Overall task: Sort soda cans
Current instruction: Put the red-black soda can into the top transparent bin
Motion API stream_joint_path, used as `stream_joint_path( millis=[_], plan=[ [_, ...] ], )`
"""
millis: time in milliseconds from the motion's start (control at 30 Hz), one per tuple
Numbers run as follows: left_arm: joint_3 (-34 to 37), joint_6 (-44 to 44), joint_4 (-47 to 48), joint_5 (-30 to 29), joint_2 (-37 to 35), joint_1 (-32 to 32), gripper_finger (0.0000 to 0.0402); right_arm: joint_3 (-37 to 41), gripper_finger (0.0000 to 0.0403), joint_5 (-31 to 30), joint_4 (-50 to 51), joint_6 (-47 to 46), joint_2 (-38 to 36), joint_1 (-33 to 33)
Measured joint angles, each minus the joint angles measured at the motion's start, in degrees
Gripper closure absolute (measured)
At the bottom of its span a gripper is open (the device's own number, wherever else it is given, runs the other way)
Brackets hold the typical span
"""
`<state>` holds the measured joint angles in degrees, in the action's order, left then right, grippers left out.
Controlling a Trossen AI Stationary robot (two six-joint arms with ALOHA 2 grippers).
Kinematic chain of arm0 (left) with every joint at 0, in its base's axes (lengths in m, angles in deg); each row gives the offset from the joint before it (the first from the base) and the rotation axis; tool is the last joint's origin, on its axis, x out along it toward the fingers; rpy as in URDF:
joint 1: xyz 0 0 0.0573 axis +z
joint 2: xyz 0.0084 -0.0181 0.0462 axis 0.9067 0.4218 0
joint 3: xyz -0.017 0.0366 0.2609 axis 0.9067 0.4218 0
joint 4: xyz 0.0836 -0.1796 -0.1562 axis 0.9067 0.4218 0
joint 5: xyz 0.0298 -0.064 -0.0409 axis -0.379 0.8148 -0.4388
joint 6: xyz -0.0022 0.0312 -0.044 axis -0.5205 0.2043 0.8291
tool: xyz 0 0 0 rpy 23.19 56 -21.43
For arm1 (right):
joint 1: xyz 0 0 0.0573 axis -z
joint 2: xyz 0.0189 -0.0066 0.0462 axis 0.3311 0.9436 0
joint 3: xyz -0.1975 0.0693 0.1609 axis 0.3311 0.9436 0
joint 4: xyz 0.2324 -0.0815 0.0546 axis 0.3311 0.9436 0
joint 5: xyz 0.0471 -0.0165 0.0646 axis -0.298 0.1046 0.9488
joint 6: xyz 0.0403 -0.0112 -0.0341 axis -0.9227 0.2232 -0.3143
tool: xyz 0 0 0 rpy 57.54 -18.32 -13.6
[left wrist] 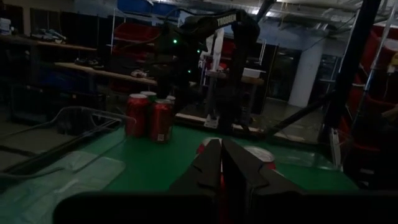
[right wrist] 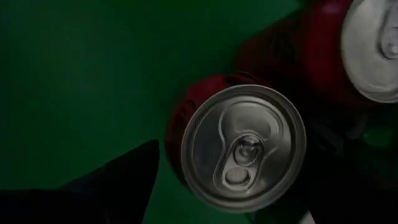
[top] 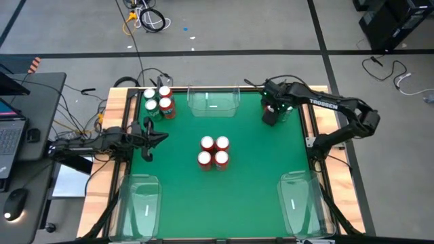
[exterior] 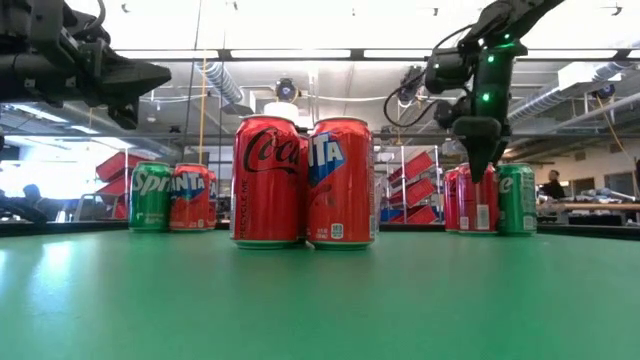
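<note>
Soda cans stand in three clusters on the green table [top: 251, 176]: four red ones [top: 213, 151] at centre, a red-and-green group [top: 158, 102] at the far left, another group [exterior: 490, 198] under the right gripper [top: 272, 112], whose fingers are spread above a silver-topped red can [right wrist: 242, 146]. Three clear trays [top: 213, 102] [top: 140, 207] [top: 298, 203] appear empty. Left gripper [top: 148, 135], clenched on nothing, hovers at the left edge. Cables litter the grey floor [top: 237, 34]
</note>
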<state>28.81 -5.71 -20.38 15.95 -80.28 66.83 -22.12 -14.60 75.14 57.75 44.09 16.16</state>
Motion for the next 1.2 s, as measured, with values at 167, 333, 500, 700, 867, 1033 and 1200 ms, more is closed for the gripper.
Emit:
stream_joint_path(
  millis=[167,333,500,700,867,1033,1200],
  plan=[
    [0.0,-0.1,0.6,0.0,0.0,0.0,0.0382,-0.4,0.0105,1.9,0.2,-0.1,2.3,-1.1],
    [0.0,-0.1,0.5,0.0,0.0,0.0,0.0382,-3.3,0.0128,3.7,2.7,0.2,3.4,-3.0],
    [0.0,1.5,0.1,-0.1,0.0,0.0,0.0382,-10.4,0.0128,6.9,8.1,0.1,3.3,-6.2],
    [0.0,3.1,-1.3,-0.3,0.0,0.0,0.0382,-21.5,0.0128,6.2,16.3,-1.5,3.2,-10.8],
    [0.0,1.6,-1.1,-1.6,0.2,0.0,0.0382,-31.6,0.0128,2.9,14.6,0.2,3.5,-12.8],
    [0.0,1.7,-1.1,-2.8,0.2,0.0,0.0382,-39.6,0.0128,-0.5,8.8,3.3,6.7,-12.2],
    [0.0,1.5,-0.7,-2.8,0.2,0.0,0.0382,-47.0,0.0128,-0.7,6.0,8.0,14.4,-11.0]
  ],
)
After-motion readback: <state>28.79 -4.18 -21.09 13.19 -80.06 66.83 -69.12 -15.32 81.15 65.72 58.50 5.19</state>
